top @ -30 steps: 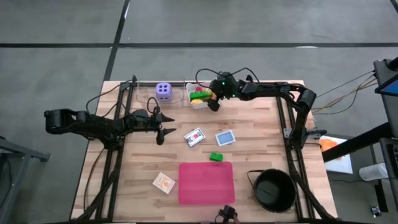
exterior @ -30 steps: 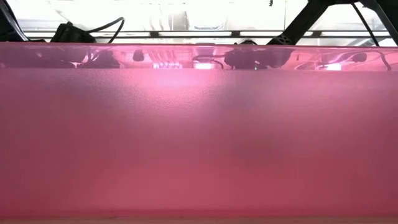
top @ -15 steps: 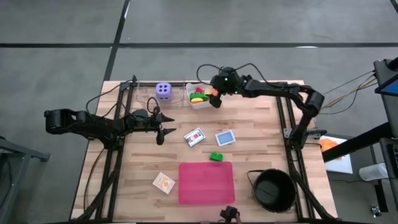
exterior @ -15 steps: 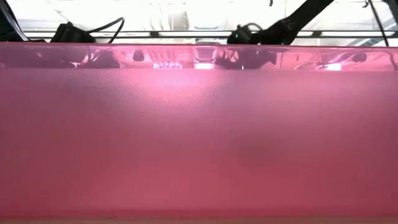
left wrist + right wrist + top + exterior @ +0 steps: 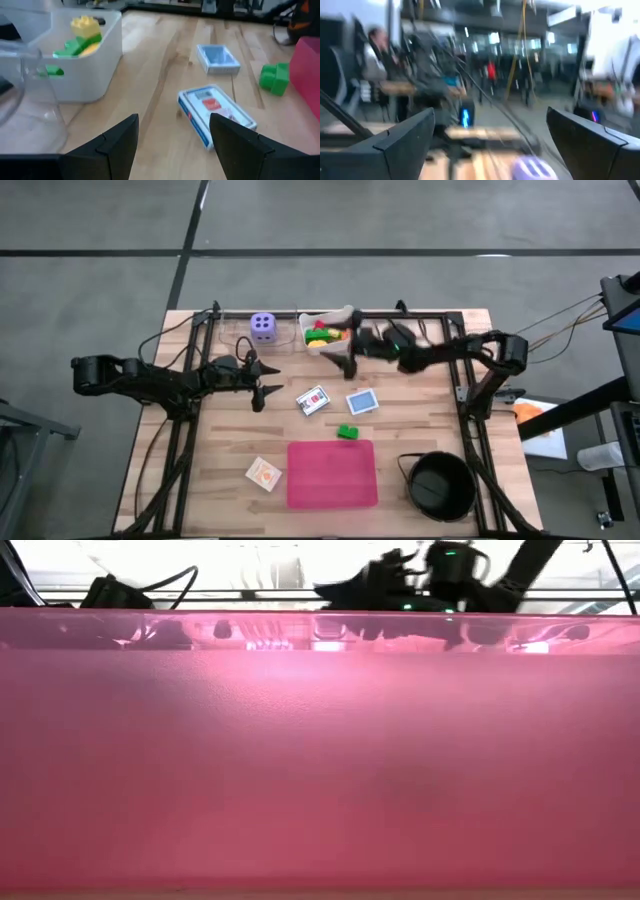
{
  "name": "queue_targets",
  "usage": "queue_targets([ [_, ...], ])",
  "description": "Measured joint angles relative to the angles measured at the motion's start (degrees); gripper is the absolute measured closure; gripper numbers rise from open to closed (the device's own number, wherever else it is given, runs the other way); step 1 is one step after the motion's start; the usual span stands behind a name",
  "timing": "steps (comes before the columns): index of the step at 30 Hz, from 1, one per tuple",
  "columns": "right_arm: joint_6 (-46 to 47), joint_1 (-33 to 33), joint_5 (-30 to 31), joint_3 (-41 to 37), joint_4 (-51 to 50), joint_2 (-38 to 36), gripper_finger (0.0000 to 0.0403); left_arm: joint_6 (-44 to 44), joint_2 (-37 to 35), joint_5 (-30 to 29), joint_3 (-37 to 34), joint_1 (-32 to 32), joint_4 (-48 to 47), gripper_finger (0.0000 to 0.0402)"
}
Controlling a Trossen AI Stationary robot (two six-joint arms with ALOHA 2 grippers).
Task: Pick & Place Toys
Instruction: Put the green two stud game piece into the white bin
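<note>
While the right tool (image 5: 350, 360), fingers spread and empty, hovers beside the white tub (image 5: 322, 333), the green block (image 5: 347, 432) lies well apart on the bench (image 5: 420, 410)

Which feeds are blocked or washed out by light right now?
Low view: the pink mat fills nearly the whole picture, and its top strip mirrors the room lights. Above it, bright backlight leaves the arms as silhouettes. High view: even light, soft shadows, no glare on the white tub. Left wrist view: evenly lit, with the left pincer dark against the white card.

right hand (image 5: 349, 352) swung off white tub (image 5: 312, 345), fingers now spread
</note>
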Motion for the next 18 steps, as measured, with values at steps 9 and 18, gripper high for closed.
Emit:
queue_targets([
  [9, -2.51, 9.44, 9.77, -16.36, 5.72, -5.02, 0.0021, 1.14, 0.00, 0.01, 0.00, 0.00, 5.19, 0.0156],
  [18, -1.80, 14.92, 18.01, -30.79, 5.20, -15.16, 0.0021, 4.33, 0.00, 0.01, 0.32, 0.00, 5.18, 0.0156],
])
